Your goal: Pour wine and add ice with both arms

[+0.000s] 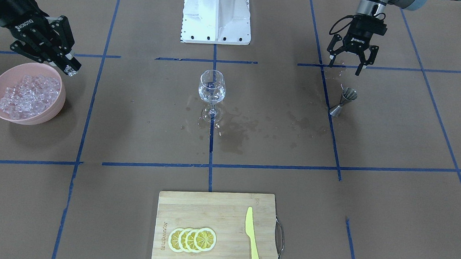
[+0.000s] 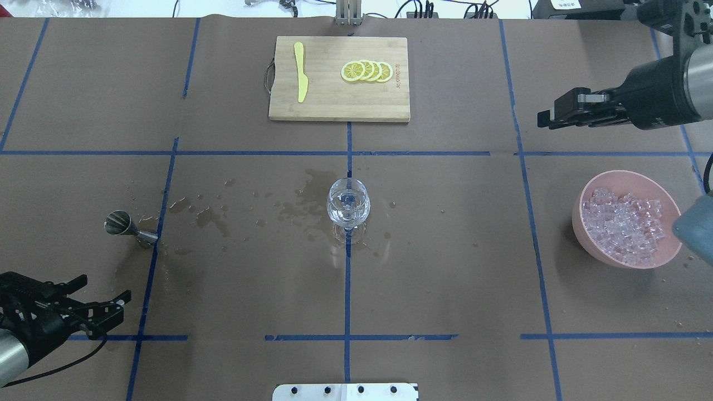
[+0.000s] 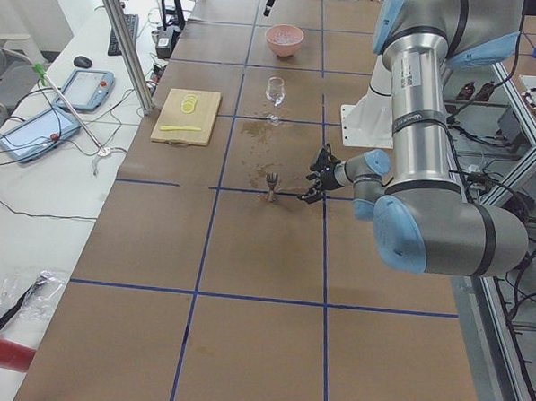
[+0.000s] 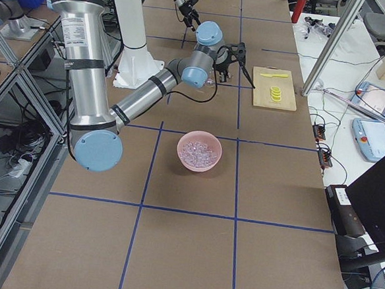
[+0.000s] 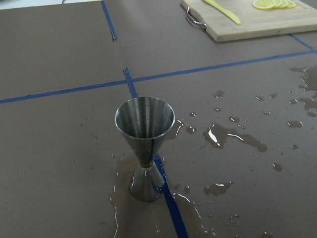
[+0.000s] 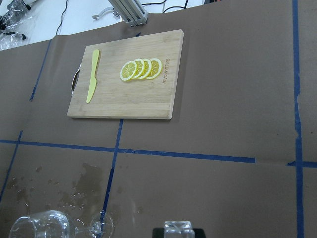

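Right claw (image 1: 71, 68): pinching one ice cube (image 1: 71, 72), raised near the bowl (image 1: 60, 97).
Left claw (image 1: 345, 69): hanging wide open, empty, near the jigger (image 1: 344, 100).
Wine (image 1: 211, 95) glass: standing upright, centre of the tabletop (image 1: 135, 136).
Risk: slick cube possibly slipping free in transit.

One glass (image 1: 212, 88), one jigger (image 1: 343, 102), one bowl (image 1: 56, 104), one board (image 1: 210, 207), one knife (image 1: 251, 237) — four lemon slices (image 1: 192, 240)

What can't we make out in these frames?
Fill level of the glass: clear on clear, too faint in every view.
Part of the bowl's rim: overhead, covered by the right arm's joint.
The ice cube in the right tool: right wrist view, cut by the bottom edge.
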`<state>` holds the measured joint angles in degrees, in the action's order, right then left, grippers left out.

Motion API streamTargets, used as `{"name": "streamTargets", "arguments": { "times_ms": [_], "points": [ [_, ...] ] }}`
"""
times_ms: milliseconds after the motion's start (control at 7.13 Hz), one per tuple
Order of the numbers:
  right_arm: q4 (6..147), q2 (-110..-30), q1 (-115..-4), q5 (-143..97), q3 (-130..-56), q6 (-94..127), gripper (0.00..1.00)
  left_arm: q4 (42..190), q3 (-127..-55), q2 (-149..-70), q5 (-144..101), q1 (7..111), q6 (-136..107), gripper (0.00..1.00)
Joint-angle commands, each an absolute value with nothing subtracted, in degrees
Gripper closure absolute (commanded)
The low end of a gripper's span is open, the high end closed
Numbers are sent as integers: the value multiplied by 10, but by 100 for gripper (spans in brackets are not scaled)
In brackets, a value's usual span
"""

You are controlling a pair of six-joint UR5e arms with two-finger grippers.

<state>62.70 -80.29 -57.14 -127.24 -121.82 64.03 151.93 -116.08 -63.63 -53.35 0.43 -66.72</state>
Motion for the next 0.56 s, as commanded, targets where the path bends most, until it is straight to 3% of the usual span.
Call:
{"name": "streamTargets", "arguments": {
  "times_ms": [0, 421],
  "points": [
    [631, -763, -528, -1267, -1217, 688, 100, 1516, -1166, -631, -593, 1, -667, 0],
    [633, -737, -469, -1221, -1214, 706, 100, 1410, -1252, -620, -680, 1, -669, 0]
  ]
}}
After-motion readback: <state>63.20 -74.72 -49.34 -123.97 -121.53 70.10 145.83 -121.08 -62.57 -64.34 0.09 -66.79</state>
